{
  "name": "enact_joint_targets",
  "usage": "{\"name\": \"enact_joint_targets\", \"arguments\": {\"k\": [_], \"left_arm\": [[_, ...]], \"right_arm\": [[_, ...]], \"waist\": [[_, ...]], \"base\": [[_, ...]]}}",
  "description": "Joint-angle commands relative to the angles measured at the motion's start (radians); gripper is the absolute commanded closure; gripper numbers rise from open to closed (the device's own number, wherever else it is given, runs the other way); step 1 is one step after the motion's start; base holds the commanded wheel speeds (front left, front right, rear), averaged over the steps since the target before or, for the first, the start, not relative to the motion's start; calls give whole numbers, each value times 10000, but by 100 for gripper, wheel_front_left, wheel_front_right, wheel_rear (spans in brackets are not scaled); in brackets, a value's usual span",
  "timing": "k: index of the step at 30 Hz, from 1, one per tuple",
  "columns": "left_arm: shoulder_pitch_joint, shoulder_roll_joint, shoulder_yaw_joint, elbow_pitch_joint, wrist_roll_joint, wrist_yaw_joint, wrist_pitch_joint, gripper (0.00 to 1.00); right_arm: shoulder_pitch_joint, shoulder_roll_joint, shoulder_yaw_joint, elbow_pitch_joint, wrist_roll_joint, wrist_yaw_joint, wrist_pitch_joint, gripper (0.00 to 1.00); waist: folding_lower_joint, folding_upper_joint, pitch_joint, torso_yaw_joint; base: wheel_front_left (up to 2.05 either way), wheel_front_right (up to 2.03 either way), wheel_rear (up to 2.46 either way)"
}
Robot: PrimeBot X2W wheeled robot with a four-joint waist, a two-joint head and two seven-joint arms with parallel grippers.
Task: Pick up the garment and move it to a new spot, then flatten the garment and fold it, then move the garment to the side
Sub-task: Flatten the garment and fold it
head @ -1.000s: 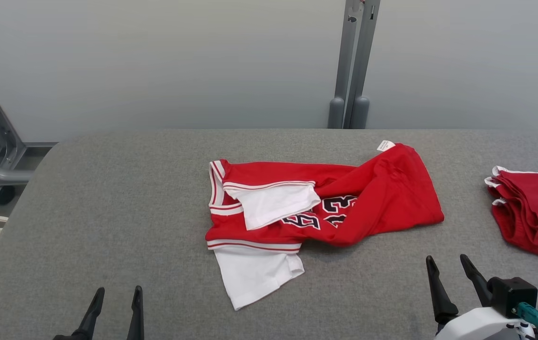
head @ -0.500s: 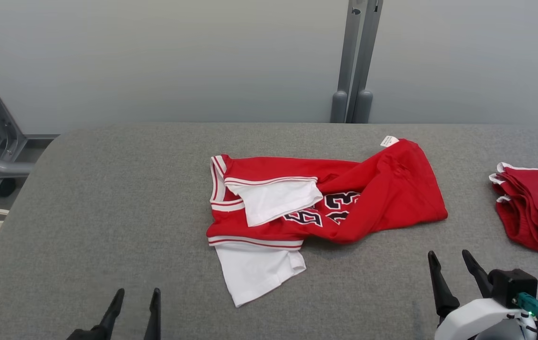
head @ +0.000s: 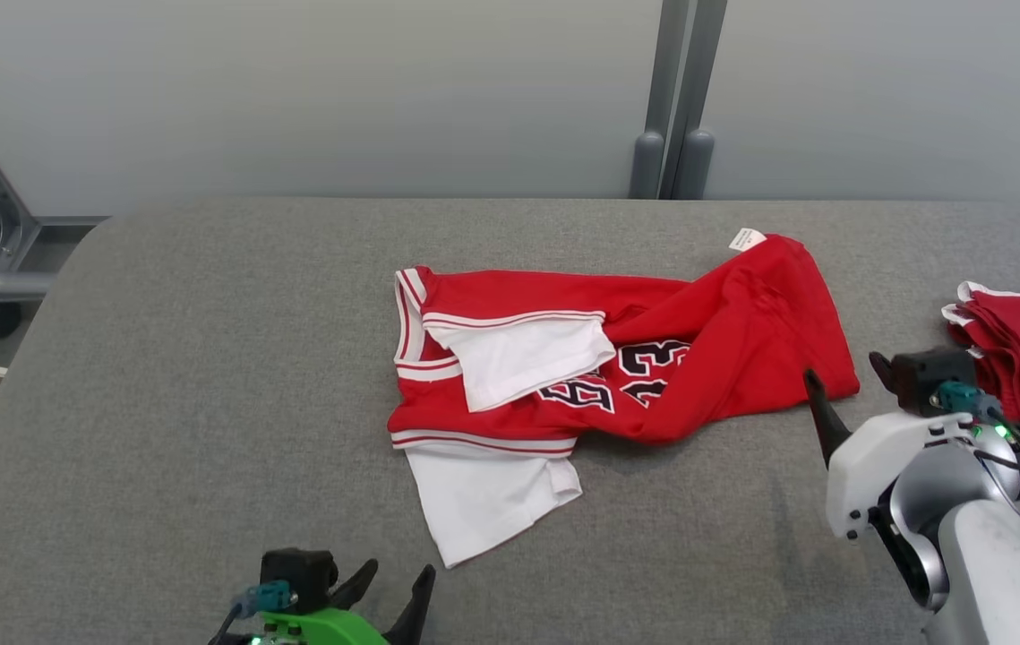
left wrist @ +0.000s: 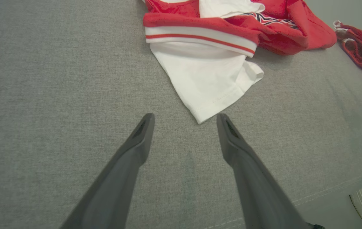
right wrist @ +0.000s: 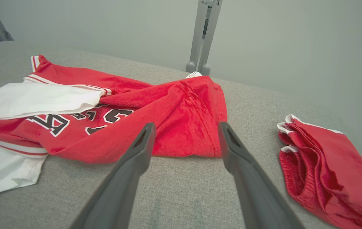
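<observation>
Left gripper (left wrist: 185,119), right gripper (right wrist: 185,127) have neared garment (head: 742,340), apparently not touching.

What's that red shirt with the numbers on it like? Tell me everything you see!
The red jersey is soft-looking cloth with white sleeves, red-and-white striped trim and dark, white-edged numbers. It lies crumpled and partly folded over itself on the grey table, one sleeve flopped on top, the other spread toward the near edge. A small white tag sticks out at its far end.
</observation>
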Motion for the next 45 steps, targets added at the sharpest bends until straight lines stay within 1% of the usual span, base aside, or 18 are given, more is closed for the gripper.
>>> {"name": "enact_joint_targets", "arguments": {"k": [1, 6, 9, 14, 18, 21, 23, 25, 27, 28, 29, 30, 31, 32, 33, 34, 42, 45], "left_arm": [[-354, -86, -83, 182, -242, -21, 389, 0], [-840, -360, -71, 674, -656, 196, 1038, 0], [-1199, -520, -241, 987, -827, 297, 1409, 0], [-1801, -625, -546, 1461, -697, 592, 1948, 0], [-2167, -699, -760, 1646, -685, 739, 2095, 0], [-2331, -713, -837, 1759, -756, 873, 2126, 0], [-2405, -745, -962, 1796, -833, 875, 2201, 1], [-2506, -753, -1072, 1811, -810, 951, 2225, 7], [-2561, -768, -1207, 1842, -859, 1018, 2254, 19], [-2582, -774, -1273, 1860, -869, 1060, 2253, 26], [-2609, -779, -1327, 1883, -891, 1093, 2254, 42], [-2652, -780, -1349, 1898, -904, 1147, 2207, 49], [-2675, -784, -1396, 1928, -913, 1185, 2228, 62], [-2689, -787, -1432, 1953, -903, 1234, 2210, 69], [-2691, -787, -1463, 1985, -922, 1286, 2201, 87], [-2693, -789, -1510, 2020, -945, 1293, 2221, 100], [-2802, -799, -1748, 2053, -1067, 1267, 2117, 100], [-2872, -798, -1821, 2028, -1072, 1263, 2055, 100]], "right_arm": [[-408, -161, 176, 134, -51, -12, 164, 0], [-1150, -458, 645, 458, -19, -12, 316, 0], [-1504, -869, 1209, 720, -182, -12, 409, 0], [-2161, -1385, 2007, 1014, -125, -12, 503, 0], [-2582, -1648, 2402, 1195, 26, -12, 578, 0], [-2778, -1764, 2534, 1343, 116, -12, 619, 0], [-2874, -1855, 2554, 1448, 159, -14, 623, 0], [-2972, -1950, 2524, 1563, 109, -12, 659, 0], [-3012, -1972, 2486, 1673, 83, -12, 647, 0], [-3022, -1964, 2483, 1726, 90, -12, 635, 0], [-3063, -1957, 2472, 1781, 93, -12, 611, 0], [-3111, -1946, 2465, 1829, 93, -12, 590, 0], [-3158, -1934, 2464, 1887, 83, -12, 574, 0], [-3197, -1928, 2471, 1962, 54, -12, 586, 0], [-3217, -1926, 2489, 2060, 25, -14, 661, 0], [-3240, -1926, 2484, 2182, 18, -12, 742, 0], [-3958, -2049, 2389, 3293, 272, -12, 1020, 0], [-4356, -2204, 2305, 3778, 293, -12, 1038, 0]], "waist": [[0, 0, 194, 42], [0, 0, 563, 97], [0, 0, 742, 164], [0, 0, 1002, 163], [0, 0, 1090, 151], [0, 0, 1124, 143], [0, 0, 1130, 154], [0, 0, 1139, 164], [0, 0, 1142, 172], [0, 0, 1143, 170], [0, 0, 1150, 163], [0, 0, 1159, 153], [0, 0, 1176, 143], [0, 0, 1195, 134], [0, 0, 1214, 129], [0, 0, 1238, 129], [0, 0, 1498, 299], [0, 0, 1637, 433]], "base": [[0, 0, 0], [0, 0, 0], [0, 0, 0], [0, 0, 0], [0, 0, 0], [0, 0, 0], [0, 0, 0], [0, 0, 0], [0, 0, 0], [0, 0, 0], [0, 0, 0], [0, 0, 0], [0, 0, 0], [0, 0, 0], [0, 0, 0], [0, 0, 0], [0, 0, 0], [0, 0, 0]]}}
